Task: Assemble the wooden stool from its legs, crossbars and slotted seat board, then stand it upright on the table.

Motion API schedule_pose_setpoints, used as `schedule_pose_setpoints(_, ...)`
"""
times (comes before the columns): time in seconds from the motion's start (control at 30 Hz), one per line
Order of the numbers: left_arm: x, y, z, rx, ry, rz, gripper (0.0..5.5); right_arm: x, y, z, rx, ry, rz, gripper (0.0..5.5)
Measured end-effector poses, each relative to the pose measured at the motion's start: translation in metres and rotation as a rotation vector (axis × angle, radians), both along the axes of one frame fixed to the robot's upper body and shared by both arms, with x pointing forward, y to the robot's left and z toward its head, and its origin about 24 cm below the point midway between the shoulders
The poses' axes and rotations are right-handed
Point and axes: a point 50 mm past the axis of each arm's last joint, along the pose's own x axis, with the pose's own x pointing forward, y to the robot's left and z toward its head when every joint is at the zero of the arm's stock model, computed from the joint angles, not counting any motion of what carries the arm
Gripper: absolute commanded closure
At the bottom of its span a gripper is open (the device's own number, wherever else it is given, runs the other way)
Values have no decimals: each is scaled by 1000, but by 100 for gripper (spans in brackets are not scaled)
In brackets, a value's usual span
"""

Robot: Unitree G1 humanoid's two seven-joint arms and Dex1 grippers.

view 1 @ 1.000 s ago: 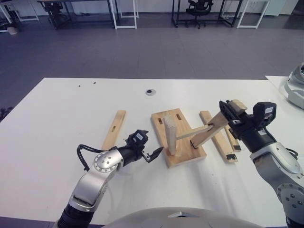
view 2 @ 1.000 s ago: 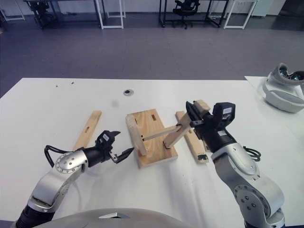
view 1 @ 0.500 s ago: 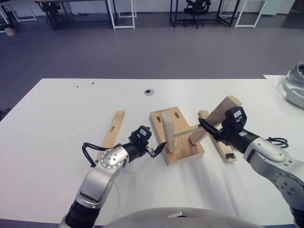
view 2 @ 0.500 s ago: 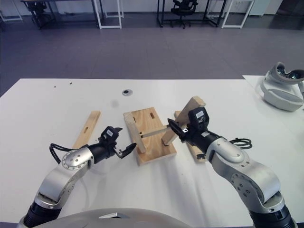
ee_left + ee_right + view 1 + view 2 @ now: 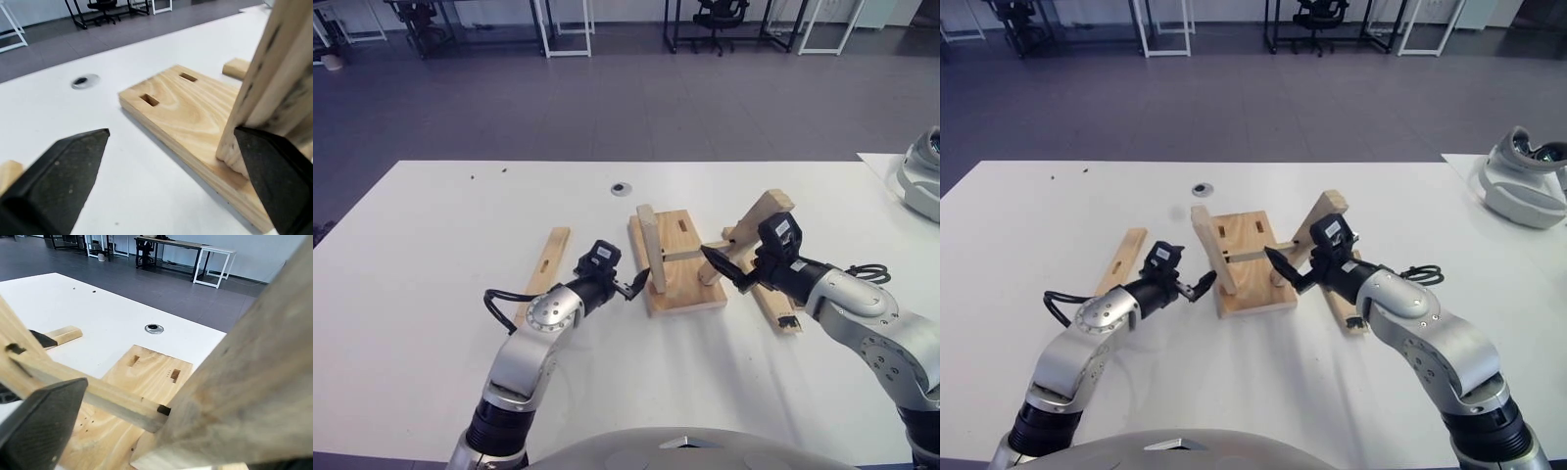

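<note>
While the slotted seat board (image 5: 690, 289) lies flat near the middle of the white table (image 5: 431, 255), one leg (image 5: 648, 245) stands upright at its left edge. A thin crossbar (image 5: 683, 257) runs from this leg to a second leg (image 5: 759, 220), which leans tilted, with its lower end on the right part of the board. The left arm comes in from the lower left, with the forearm stretched forward and to the right, low over the table. The left gripper (image 5: 633, 284) is just beside the foot of the upright leg. Its claw is spread wide and holds nothing. In the left wrist view one black fingertip (image 5: 274, 176) is very close to the base of the leg. The right arm is bent at the elbow, and the forearm points left toward the board. The right gripper (image 5: 720, 271) is at the lower part of the tilted leg, near the crossbar. Its claw is also apart, and I cannot tell if a finger touches the wood. One loose slotted piece (image 5: 548, 259) lies on the table left of the board, and a second loose piece (image 5: 773, 308) lies to the right, partly under the right arm
</note>
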Motion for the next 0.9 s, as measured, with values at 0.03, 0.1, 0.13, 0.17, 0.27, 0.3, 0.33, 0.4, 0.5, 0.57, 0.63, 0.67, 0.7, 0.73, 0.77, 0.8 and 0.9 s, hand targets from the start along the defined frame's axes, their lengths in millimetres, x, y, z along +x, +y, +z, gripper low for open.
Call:
schedule_pose_setpoints(0.03,1,2,5,-13,-22,0,78,-4,-2,-9,8,45,4,80)
schedule_pose_setpoints(0.1,2,11,14,-22,-61,-6,78,-10,-9,-13,6,62,65,80)
schedule_pose_setpoints(0.13,2,15,18,-24,-77,-5,78,-10,-13,-11,8,47,95,80)
schedule_pose_setpoints(0.17,2,22,19,-19,-82,-2,78,-11,-19,-8,-13,25,134,80)
schedule_pose_setpoints(0.27,1,48,19,54,-83,25,78,-21,-45,-9,-126,17,259,80)
schedule_pose_setpoints(0.3,-1,55,17,84,-65,15,78,-23,-56,-12,-167,29,288,80)
schedule_pose_setpoints(0.33,-2,56,15,101,-52,-10,78,-22,-65,-13,-187,27,289,80)
schedule_pose_setpoints(0.4,-9,58,7,136,4,-95,78,0,-93,-16,-255,-44,163,80)
schedule_pose_setpoints(0.5,-20,54,-1,153,66,-239,78,50,-102,-19,-281,-211,15,80)
schedule_pose_setpoints(0.57,-25,51,-7,175,105,-330,78,74,-78,-27,-233,-274,53,80)
schedule_pose_setpoints(0.63,-29,51,-11,199,135,-378,78,75,-40,-41,-161,-239,246,80)
schedule_pose_setpoints(0.67,-30,52,-12,208,143,-385,78,70,-29,-45,-144,-210,323,80)
schedule_pose_setpoints(0.7,-32,54,-13,213,159,-399,78,60,-17,-47,-109,-184,407,80)
schedule_pose_setpoints(0.73,-37,58,-15,214,182,-408,78,47,-6,-52,-64,-145,486,80)
schedule_pose_setpoints(0.77,-46,64,-15,214,215,-434,78,34,3,-56,-25,-113,536,80)
schedule_pose_setpoints(0.8,-53,68,-16,218,241,-447,78,28,7,-59,-13,-94,560,80)
schedule_pose_setpoints(0.9,-84,93,-19,306,387,-533,78,15,26,-52,12,-101,603,80)
